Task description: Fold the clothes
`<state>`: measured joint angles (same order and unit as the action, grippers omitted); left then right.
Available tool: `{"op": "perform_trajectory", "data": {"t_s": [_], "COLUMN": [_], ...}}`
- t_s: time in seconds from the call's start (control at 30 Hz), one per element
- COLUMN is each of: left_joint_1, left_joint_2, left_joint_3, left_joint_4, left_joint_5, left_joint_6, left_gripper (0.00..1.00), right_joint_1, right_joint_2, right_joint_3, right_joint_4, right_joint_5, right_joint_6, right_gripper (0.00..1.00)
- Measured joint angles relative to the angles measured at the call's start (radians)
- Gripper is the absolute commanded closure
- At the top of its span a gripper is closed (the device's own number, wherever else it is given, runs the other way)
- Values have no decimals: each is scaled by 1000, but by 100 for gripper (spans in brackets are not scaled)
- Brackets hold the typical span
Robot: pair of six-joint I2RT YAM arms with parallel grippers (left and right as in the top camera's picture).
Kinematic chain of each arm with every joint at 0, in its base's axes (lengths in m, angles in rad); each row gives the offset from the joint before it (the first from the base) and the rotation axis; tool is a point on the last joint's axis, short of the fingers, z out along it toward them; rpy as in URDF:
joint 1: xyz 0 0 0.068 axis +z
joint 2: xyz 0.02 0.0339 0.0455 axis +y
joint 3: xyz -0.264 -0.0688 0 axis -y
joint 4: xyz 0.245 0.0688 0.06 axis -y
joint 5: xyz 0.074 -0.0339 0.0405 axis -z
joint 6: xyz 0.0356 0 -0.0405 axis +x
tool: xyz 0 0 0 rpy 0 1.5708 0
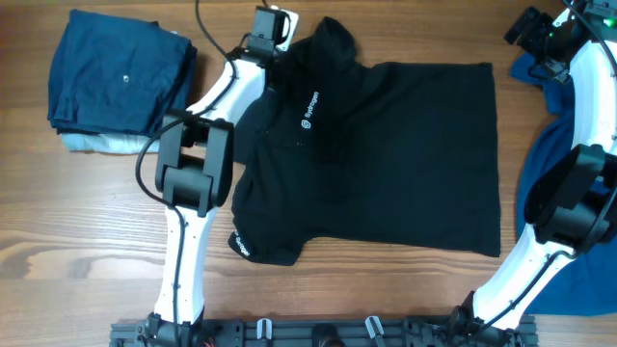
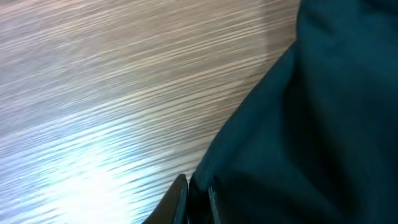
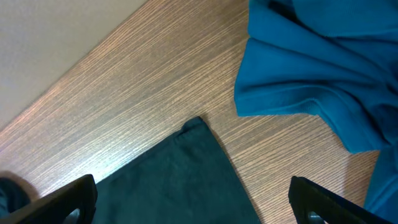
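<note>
The clothes, a black polo shirt point(image 1: 386, 154) with white chest lettering point(image 1: 308, 108), lie spread flat across the middle of the table, neck end to the left. My left gripper point(image 1: 273, 24) is at the shirt's far left shoulder. In the left wrist view the left gripper point(image 2: 198, 188) has its jaws pinched shut on an edge of the black fabric point(image 2: 311, 124). My right gripper point(image 1: 532, 31) hovers at the far right. In the right wrist view it point(image 3: 193, 196) is wide open above the shirt's far hem corner point(image 3: 186, 174), with nothing in it.
A folded navy stack point(image 1: 120, 72) on a pale garment point(image 1: 101, 143) sits at the far left. A bright blue shirt point(image 1: 564, 222) lies along the right edge under the right arm, and its folds point(image 3: 311, 62) lie close to the black hem corner.
</note>
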<state>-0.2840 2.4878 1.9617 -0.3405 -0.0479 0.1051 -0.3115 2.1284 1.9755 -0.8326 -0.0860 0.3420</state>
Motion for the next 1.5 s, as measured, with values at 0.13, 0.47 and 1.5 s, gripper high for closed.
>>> {"op": "perform_trajectory", "data": {"t_s": [0.13,0.47,1.5], "left_joint_1": [70,42,-37], "left_joint_2": [0,-140,72], "left_joint_3": [0,23,71], "left_joint_4": [-45,-53,90], "left_joint_5": [-23,-29,7], "left_joint_6": [-87,-224,-349], "left_gripper": [60,53,48], "right_joint_1": [0,0,0], "right_joint_2": [0,0,0], "right_joint_3": [0,0,0], "right_joint_4": [0,0,0], "right_joint_5": [0,0,0], "right_joint_6": [0,0,0], "right_gripper": [0,0,0]}}
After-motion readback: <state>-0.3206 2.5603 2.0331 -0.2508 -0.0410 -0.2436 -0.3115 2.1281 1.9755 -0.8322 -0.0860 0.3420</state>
